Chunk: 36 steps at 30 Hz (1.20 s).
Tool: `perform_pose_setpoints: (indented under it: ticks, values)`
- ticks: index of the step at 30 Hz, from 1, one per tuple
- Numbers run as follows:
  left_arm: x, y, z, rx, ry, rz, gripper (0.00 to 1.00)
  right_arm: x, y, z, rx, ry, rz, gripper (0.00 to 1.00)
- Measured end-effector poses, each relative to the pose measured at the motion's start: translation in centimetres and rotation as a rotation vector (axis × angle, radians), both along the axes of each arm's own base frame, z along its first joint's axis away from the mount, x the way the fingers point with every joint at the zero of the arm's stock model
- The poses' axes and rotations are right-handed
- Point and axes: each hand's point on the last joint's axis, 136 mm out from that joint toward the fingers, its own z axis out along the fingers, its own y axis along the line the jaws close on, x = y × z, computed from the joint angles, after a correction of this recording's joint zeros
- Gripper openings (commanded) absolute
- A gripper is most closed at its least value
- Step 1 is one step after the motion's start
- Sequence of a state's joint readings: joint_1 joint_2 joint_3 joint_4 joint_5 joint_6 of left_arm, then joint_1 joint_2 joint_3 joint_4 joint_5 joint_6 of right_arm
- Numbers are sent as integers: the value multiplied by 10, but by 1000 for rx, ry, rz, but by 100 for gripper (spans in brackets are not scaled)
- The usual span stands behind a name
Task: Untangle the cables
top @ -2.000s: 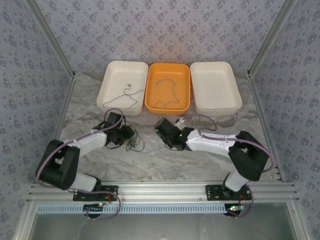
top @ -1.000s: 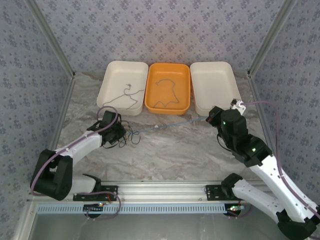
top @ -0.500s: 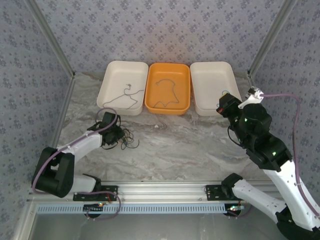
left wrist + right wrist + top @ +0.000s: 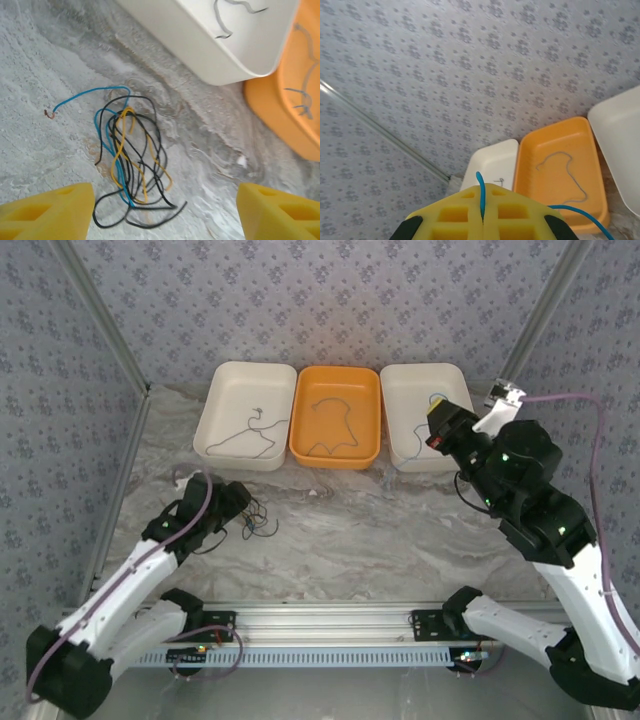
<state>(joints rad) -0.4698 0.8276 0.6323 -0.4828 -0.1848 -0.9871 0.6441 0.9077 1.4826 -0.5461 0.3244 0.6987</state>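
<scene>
Right wrist view had the right gripper [image 4: 483, 209] with its fingers pressed together, pinching a blue cable [image 4: 481, 192] that stood up from the seam between them and curved away past the gripper's right side. In the top external view that gripper [image 4: 438, 426] hung raised over the right white tray [image 4: 405, 390], with the cable's loose end looping into the tray just beyond the fingertips. It was probably held there because each freed cable gets a tray of its own: one grey cable [image 4: 240, 433] lay in the left white tray [image 4: 225, 385] and another [image 4: 560, 153] in the orange tray [image 4: 535, 200]. The left gripper [image 4: 162, 200] was spread wide and held nothing, poised low over the marbled table [image 4: 45, 60], seemingly ready for the next pick. The tangle [image 4: 131, 165] of black, blue and yellow cables lay on the table directly ahead of it, between the lines of its two fingers, touching neither, and well apart from the right gripper.
</scene>
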Motion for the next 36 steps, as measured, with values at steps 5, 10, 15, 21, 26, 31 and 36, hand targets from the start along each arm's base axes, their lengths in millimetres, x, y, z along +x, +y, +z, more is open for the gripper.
perform_pose_setpoints:
  ticks: [5, 10, 15, 21, 26, 31, 36]
  values:
    - [-15, -2, 33, -48, -109, -46, 69, 2, 1, -8, -9, -1, 0, 0]
    - [-26, -20, 37, -103, -101, -126, 63, 14, 10, -83, -97, 126, 1, 0]
    - [-45, -46, 20, -140, -35, -203, 62, 13, 4, -186, -227, 334, -20, 0]
    - [-64, -89, -12, -123, 81, -258, 57, 0, -24, -236, -311, 451, -90, 0]
    - [-75, -136, -40, -88, 186, -226, 66, -5, -35, -236, -319, 450, -123, 0]
    - [-88, -198, -55, -135, 228, -196, 66, -11, -40, -236, -320, 446, -130, 0]
    - [-98, -244, -59, -107, 253, -232, 67, -15, -44, -239, -319, 447, -135, 0]
